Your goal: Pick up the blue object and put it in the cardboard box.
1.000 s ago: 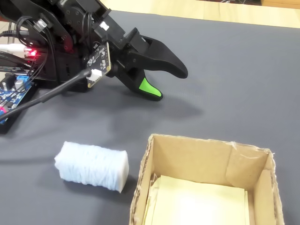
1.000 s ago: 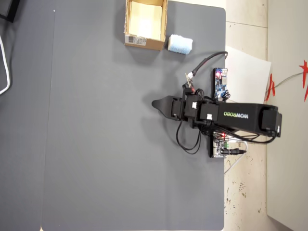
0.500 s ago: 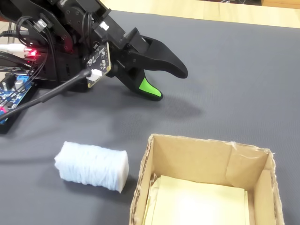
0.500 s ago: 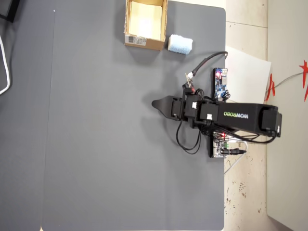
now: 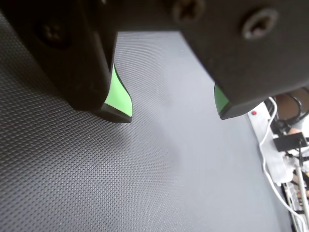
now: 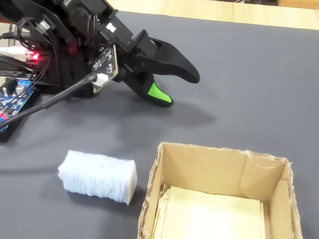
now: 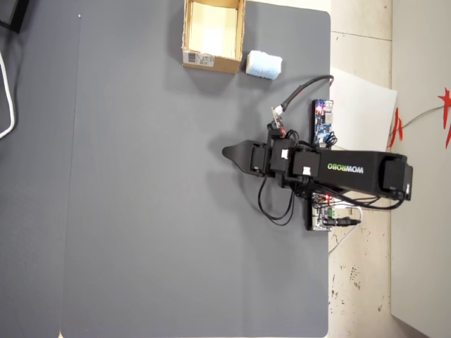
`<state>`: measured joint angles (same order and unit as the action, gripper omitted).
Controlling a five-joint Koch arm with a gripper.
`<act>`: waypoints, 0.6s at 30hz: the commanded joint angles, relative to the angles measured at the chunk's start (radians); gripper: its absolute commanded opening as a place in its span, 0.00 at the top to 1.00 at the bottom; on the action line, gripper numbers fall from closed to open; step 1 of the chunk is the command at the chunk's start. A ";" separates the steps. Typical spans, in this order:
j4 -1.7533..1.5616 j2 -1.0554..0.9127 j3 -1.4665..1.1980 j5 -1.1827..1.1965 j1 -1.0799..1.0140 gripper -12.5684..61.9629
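Note:
The blue object (image 6: 97, 177) is a pale blue, soft pad lying on the grey mat just left of the cardboard box (image 6: 209, 150) in the fixed view. In the overhead view the blue object (image 7: 264, 65) touches or nearly touches the box (image 7: 211, 65) on its right side. The box is open on top and shows only a pale yellowish inside. My gripper (image 6: 182, 89) hovers over bare mat well behind both, open, with nothing between its green pads (image 6: 159, 94). The wrist view shows the gripper (image 5: 173, 115) with only mat between the jaws. From above, the gripper (image 7: 229, 152) points left.
A blue circuit board (image 7: 323, 121) with red lights and loose cables (image 6: 55, 97) lie by the arm's base. The mat's right edge runs beside the base in the overhead view. A white power strip (image 5: 263, 121) and wires sit past the mat's edge.

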<state>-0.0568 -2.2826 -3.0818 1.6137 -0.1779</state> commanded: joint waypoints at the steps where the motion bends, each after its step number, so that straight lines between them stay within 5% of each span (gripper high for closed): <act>1: 0.110 -0.086 -0.037 0.020 0.002 0.38; 18: -0.089 -0.086 -0.037 -0.057 -0.003 0.38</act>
<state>-0.0828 -2.2826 -3.0818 1.5861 -0.1810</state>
